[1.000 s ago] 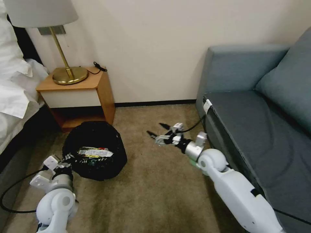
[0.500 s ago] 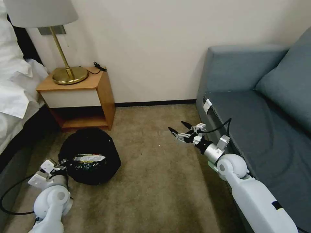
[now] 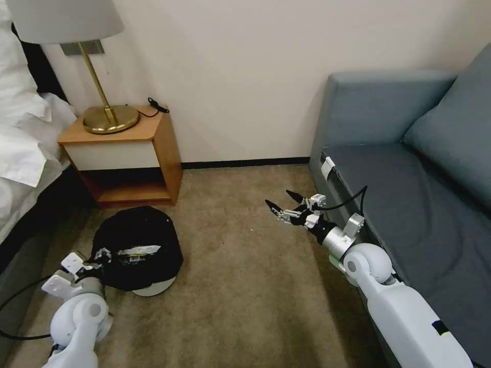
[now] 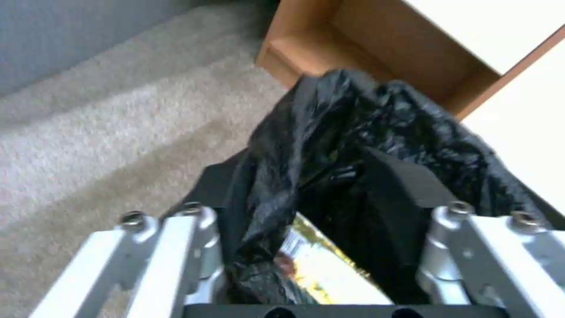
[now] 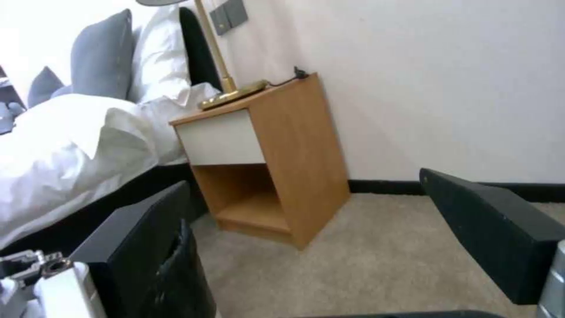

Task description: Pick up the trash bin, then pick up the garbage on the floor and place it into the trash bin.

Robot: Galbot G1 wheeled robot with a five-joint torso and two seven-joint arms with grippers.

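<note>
The left claw (image 3: 99,254) is letting go of the bin's (image 3: 138,240) near-left rim on the carpet by the nightstand (image 3: 128,153); the bin tilts, apparently mid-setdown, wrappers (image 3: 135,250) inside. The right claw (image 3: 281,202) hovers wide open, empty. Next: finish releasing the bin.

1. No words, numbers or brand names can be read anywhere.
2. The wrapper (image 3: 137,250) lying in the trash bin (image 3: 134,240) carries yellow and silver print, too blurred to make out.

Black trash bin (image 3: 138,240), pale base
</note>
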